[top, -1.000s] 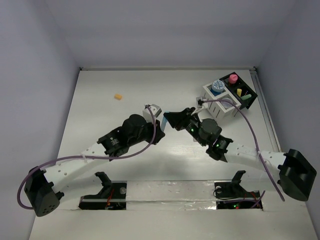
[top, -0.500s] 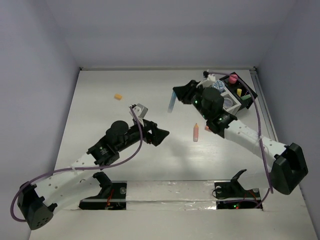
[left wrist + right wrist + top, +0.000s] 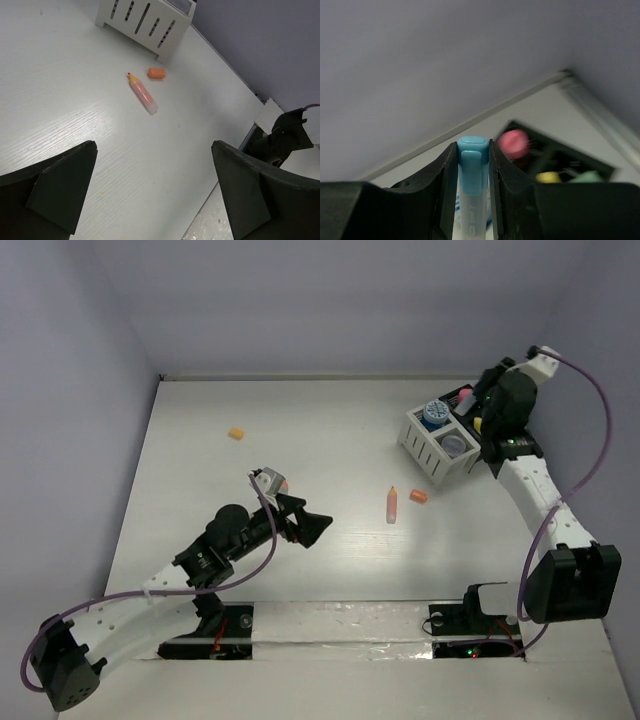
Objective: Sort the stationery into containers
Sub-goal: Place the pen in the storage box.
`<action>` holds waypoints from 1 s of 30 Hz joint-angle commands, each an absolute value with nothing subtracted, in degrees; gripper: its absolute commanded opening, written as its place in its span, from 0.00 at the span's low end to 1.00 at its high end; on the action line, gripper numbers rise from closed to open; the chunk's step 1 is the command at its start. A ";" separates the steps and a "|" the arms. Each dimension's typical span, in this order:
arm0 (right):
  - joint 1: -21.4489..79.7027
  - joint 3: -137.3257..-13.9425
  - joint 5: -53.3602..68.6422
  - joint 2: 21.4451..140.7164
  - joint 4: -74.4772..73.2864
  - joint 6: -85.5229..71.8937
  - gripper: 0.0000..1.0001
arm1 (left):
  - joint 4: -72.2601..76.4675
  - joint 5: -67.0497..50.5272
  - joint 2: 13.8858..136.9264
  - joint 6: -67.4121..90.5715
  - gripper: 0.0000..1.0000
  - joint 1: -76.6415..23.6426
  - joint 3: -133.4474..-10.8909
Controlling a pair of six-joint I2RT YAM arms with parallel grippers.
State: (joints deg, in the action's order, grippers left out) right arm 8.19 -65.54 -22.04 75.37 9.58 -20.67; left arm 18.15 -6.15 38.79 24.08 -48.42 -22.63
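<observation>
My right gripper point(image 3: 473, 150) is shut on a pen with a clear barrel and a blue cap point(image 3: 473, 165). It hovers over the black half of the organizer point(image 3: 560, 160), where a pink jar point(image 3: 514, 142), a yellow piece point(image 3: 548, 176) and a mint piece point(image 3: 587, 176) sit. From above, the right gripper point(image 3: 472, 405) hides most of that half. The white half point(image 3: 425, 450) holds a blue jar point(image 3: 435, 413) and a grey jar point(image 3: 455, 445). An orange pen point(image 3: 392, 504) and an orange capsule point(image 3: 418, 496) lie on the table. My left gripper point(image 3: 310, 525) is open, holding nothing, left of them.
Another small orange piece point(image 3: 236, 433) lies far left on the table. The left wrist view shows the orange pen point(image 3: 142, 93), the capsule point(image 3: 156, 73) and the slatted white wall point(image 3: 145, 17) ahead. Walls enclose the table at the back and sides.
The left gripper opened but barely moved. The right arm carried the blue pen from mid-table to above the organizer. The orange pen and capsule now lie uncovered.
</observation>
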 commanded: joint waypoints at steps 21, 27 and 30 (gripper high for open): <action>-3.60 -69.09 -37.70 93.95 19.68 -0.70 0.00 | 22.94 4.04 32.51 22.15 0.99 -48.69 -17.05; -3.60 -65.66 -36.83 93.43 20.66 -2.28 0.05 | 23.64 3.96 34.27 22.15 0.99 -48.69 -17.23; -3.60 -64.95 -35.95 92.46 20.31 -3.51 0.40 | 23.73 4.04 34.89 22.24 0.99 -48.69 -17.31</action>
